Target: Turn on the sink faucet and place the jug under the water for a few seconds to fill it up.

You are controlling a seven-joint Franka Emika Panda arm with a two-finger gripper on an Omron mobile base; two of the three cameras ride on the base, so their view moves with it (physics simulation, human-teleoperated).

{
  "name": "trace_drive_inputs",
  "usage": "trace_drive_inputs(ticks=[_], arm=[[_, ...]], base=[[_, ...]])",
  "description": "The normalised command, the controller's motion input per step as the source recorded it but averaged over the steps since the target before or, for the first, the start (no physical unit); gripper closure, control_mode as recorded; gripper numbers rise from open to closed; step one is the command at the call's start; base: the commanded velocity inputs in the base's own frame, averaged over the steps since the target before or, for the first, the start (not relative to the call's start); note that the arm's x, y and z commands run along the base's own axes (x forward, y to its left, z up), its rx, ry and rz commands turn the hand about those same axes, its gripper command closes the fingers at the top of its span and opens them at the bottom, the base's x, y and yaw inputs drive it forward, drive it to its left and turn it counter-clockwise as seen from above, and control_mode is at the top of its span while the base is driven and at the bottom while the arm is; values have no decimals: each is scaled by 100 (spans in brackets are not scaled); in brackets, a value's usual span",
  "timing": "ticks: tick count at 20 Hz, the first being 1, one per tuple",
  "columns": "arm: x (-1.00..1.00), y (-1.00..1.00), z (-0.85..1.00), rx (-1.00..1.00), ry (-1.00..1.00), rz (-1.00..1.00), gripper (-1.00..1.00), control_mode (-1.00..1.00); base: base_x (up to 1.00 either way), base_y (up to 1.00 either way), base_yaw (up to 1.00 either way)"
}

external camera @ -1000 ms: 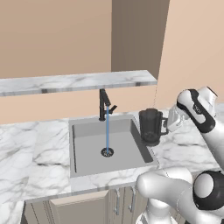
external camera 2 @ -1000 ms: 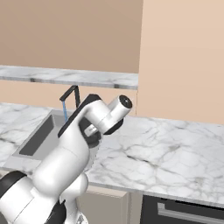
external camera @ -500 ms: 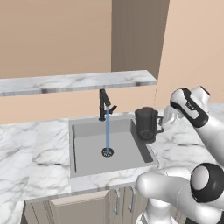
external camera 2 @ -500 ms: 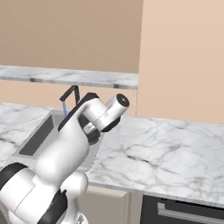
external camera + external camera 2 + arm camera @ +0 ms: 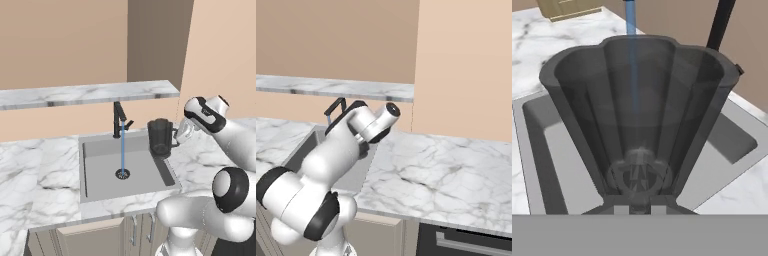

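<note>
Since a second ago your jug (image 5: 160, 136) is sliding left, from over the counter to hanging over the sink's (image 5: 100, 170) right edge. So you're looking at one jug, one faucet (image 5: 119, 119), one thin water stream (image 5: 122, 152) running into the drain, well left of the jug. The gripper (image 5: 177, 135) is sitting at the jug's handle side, carrying it upright in the air, but I honestly can't tell how far the fingers are spread.

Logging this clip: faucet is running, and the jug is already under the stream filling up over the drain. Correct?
Not quite. In the left base view the water falls straight to the drain, while the jug is held at the sink's right edge, clear of the stream. The faucet is running.
</note>
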Motion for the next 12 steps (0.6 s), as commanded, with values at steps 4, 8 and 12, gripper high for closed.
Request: trace_drive_inputs(ticks=[4, 8, 12], arm=[[32, 27, 0, 0, 0, 0, 100, -100], [28, 43, 0, 0, 0, 0, 100, -100], [14, 40, 0, 0, 2, 0, 100, -100]], base=[[0, 0, 0], [0, 0, 0], [0, 0, 0]])
